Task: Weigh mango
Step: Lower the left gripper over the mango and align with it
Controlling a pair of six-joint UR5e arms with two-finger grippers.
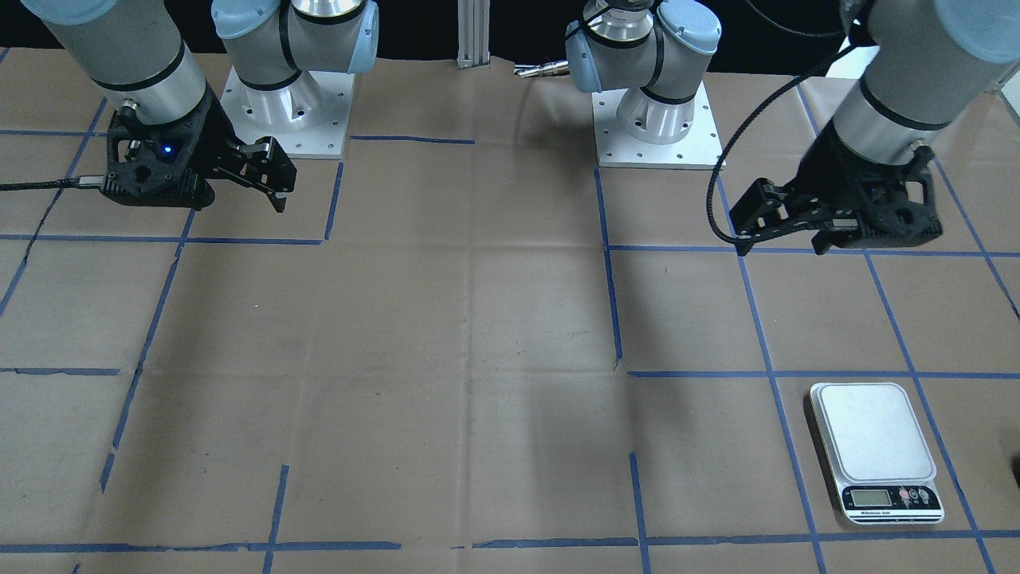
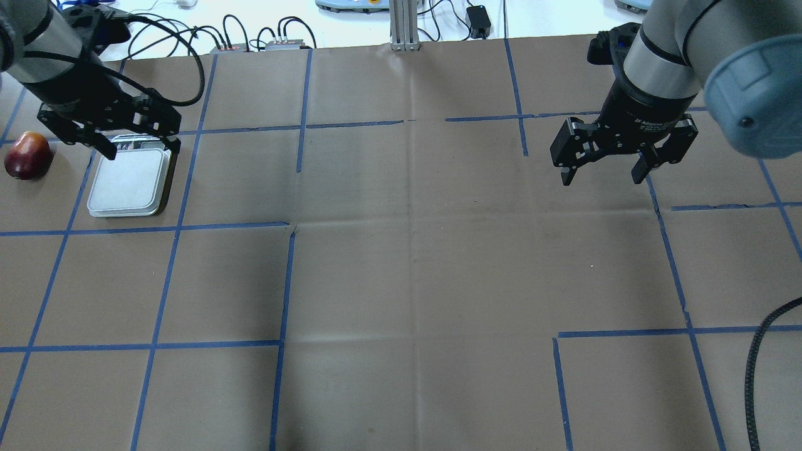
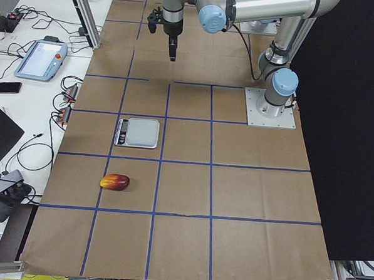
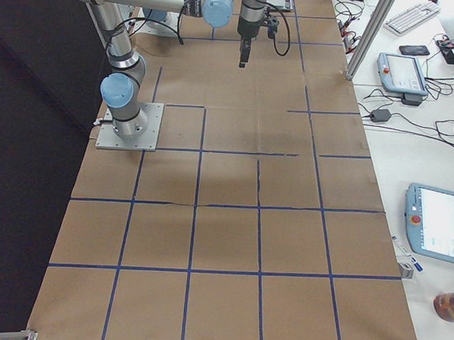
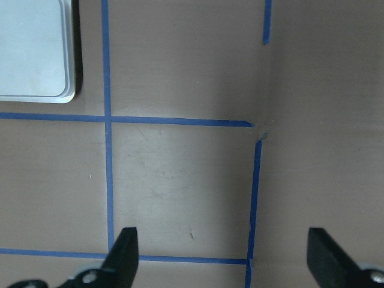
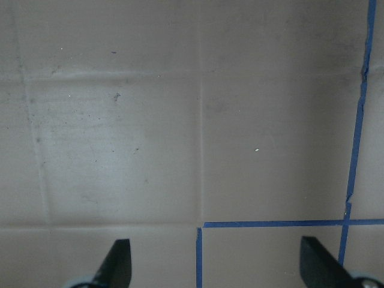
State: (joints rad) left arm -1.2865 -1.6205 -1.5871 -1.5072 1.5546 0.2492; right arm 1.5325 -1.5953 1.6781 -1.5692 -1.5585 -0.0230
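Currently, you are viewing the left claw [image 2: 143, 149] and the right claw [image 2: 601, 176], both hanging released above the surface [image 2: 407, 250] and grasping nothing. The mango [image 2: 27, 155] is lying on the surface off to the left claw's left, past the scale [image 2: 128, 185], touching neither scale nor claw. The right claw is hanging well apart from it.

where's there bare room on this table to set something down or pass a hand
The whole middle of the table, between the left claw and right claw, is bare paper. The scale is empty too. Tightest spot: the robot's left end, where mango, scale and left claw sit close.
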